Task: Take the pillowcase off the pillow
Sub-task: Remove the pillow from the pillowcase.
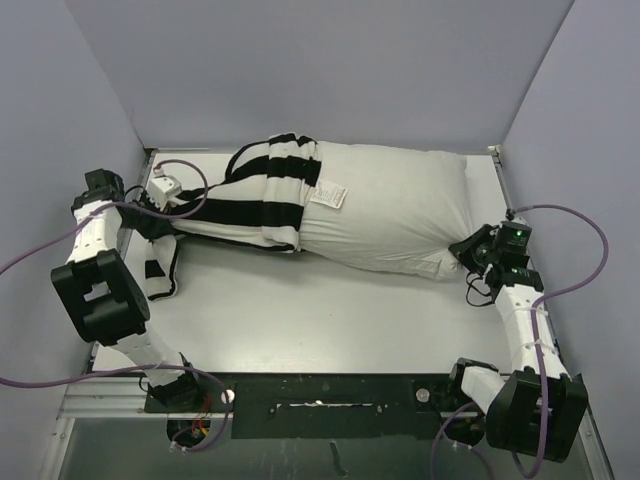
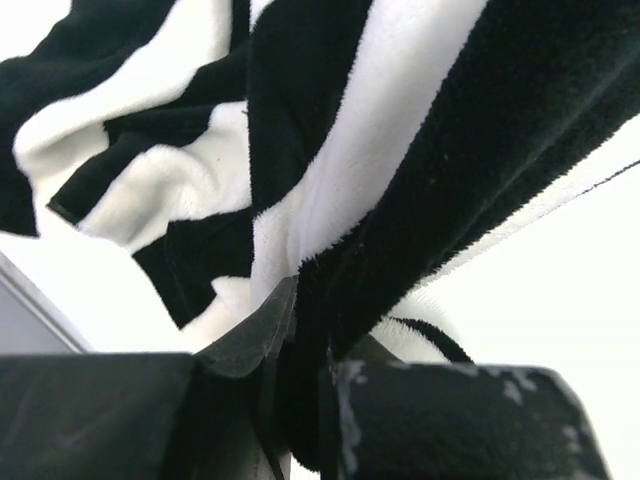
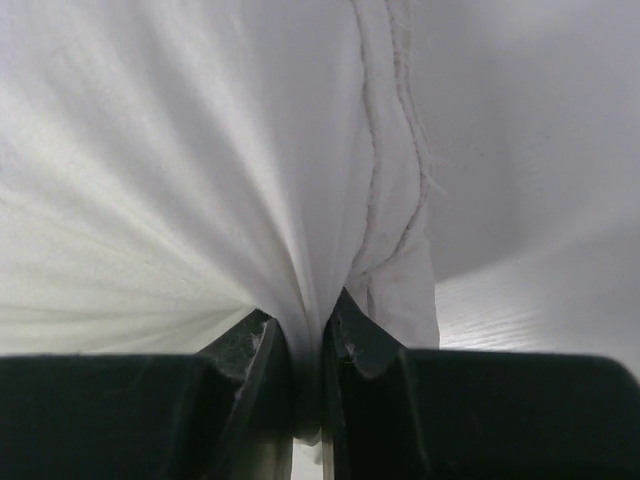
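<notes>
The pillow [image 1: 390, 215], plump, plain white and lightly puckered, lies lengthwise across the far part of the table [image 1: 330, 320]. Most of it is bare, and a small printed label [image 1: 328, 196] shows near its left end. The pillowcase [image 1: 262, 195], soft with broad black and white stripes, is bunched over only that left end and trails in a rumpled strip further left and nearer.

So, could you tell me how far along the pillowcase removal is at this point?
Done: most of the pillow, label included, lies bare. In hand: the left pincer is shut on the striped pillowcase, the right pincer is shut on the pillow's seamed edge, at opposite ends. Left: the pillow's left end sits inside the bunched case; that must slide clear.
</notes>
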